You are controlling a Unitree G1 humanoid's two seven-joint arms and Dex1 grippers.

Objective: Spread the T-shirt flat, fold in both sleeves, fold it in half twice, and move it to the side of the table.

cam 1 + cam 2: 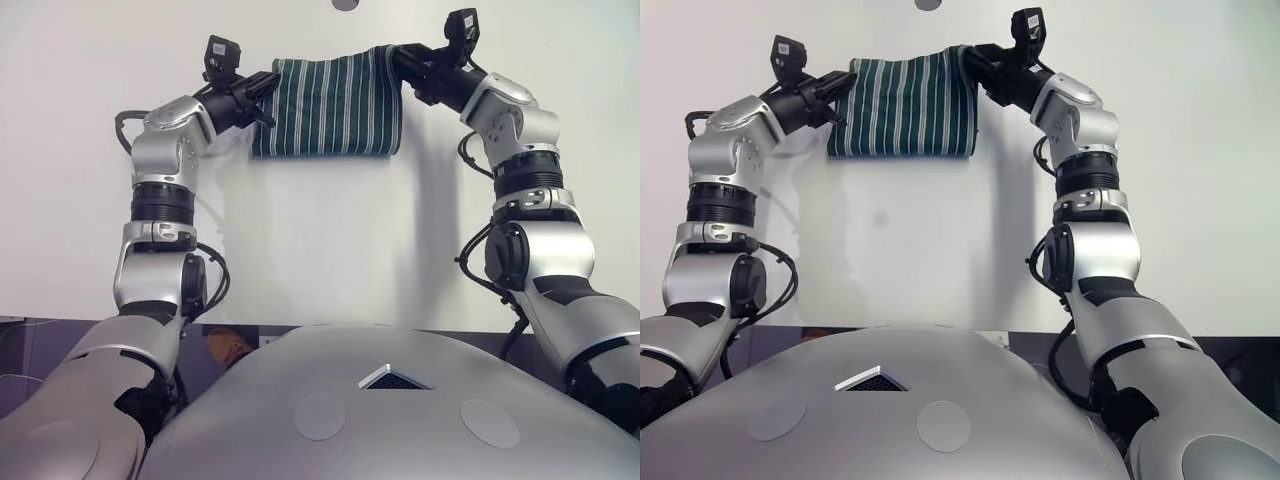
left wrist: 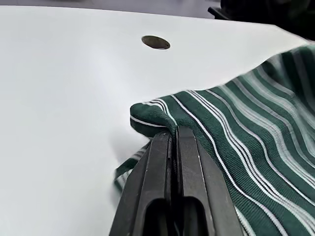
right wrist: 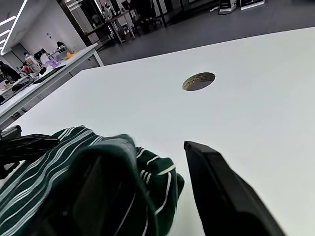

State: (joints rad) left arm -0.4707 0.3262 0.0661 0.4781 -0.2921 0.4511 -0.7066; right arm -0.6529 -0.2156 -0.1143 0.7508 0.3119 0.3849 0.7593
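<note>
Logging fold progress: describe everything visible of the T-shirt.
The T-shirt is dark green knit with thin white stripes, folded into a compact rectangle over the far part of the white table. The left gripper is shut on one bunched far corner; the right gripper meets the other, where cloth bunches around it.

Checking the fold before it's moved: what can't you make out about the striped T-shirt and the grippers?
T-shirt sleeves, number of folds: eye views, outer layer covers them.
One finger of right gripper: right wrist view, bunched cloth covers it.
Round table hole: eye views, cut by top edge.
Items on far bench: right wrist view, too small.
</note>
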